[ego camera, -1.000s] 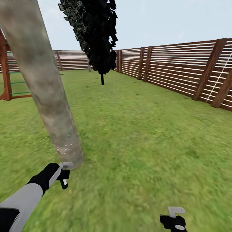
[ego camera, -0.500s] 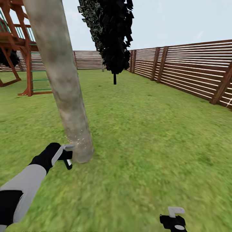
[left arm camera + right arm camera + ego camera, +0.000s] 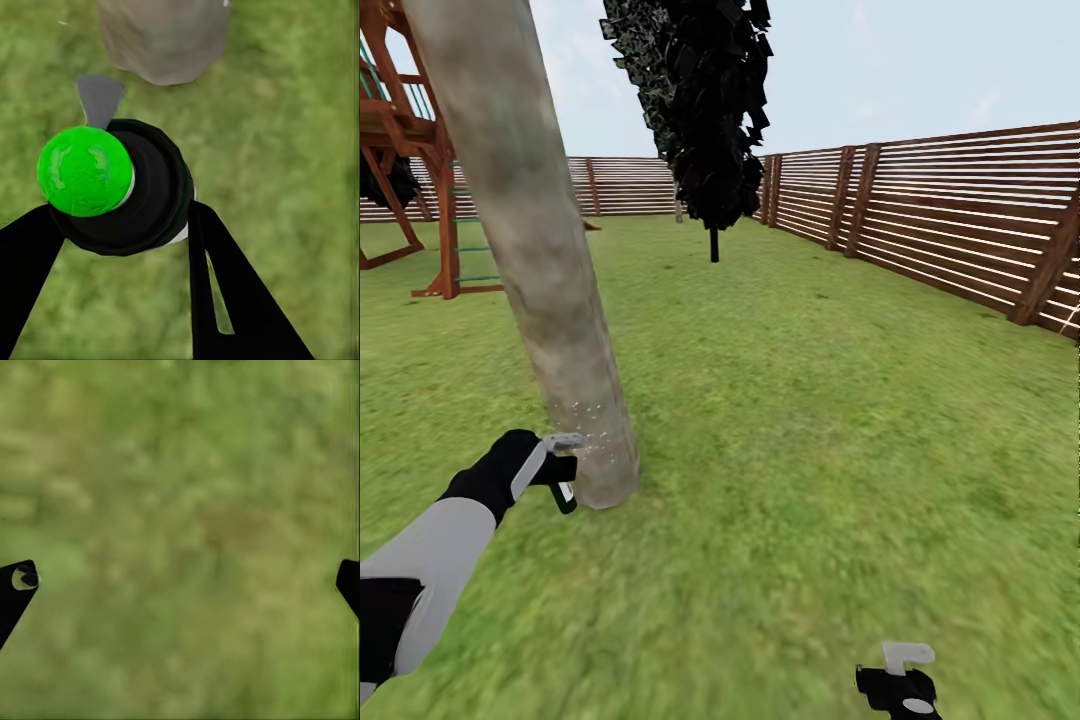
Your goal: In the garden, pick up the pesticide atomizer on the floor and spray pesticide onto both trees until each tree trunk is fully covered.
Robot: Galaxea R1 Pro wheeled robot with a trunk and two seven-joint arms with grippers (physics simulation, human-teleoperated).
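Risk of partial cover: white specks are seen only on the low part of the tree trunk (image 3: 535,260); if the nozzle is kept at this one height and side, the upper bark and the far side are judged likely to be left bare.
Risk of contact: the left gripper (image 3: 560,470) is held just beside the trunk base, so a small drift inward could knock the bottle against the bark.
Risk of slip: the pesticide atomizer (image 3: 124,187) is clamped between the dark fingers (image 3: 225,300) low on its body; a bump could twist it in the grasp.
Atomizer place: in the left gripper, above the lawn (image 3: 840,400), near the trunk foot.
Atomizer axis: seen end-on in the left wrist view, so the long axis is judged to run along the fingers; the grey nozzle tip is pointed at the trunk.
Right gripper (image 3: 900,685): fingers spread wide over grass, nothing held.
Second tree (image 3: 705,110): well apart, near the fence (image 3: 950,210), not yet approached.
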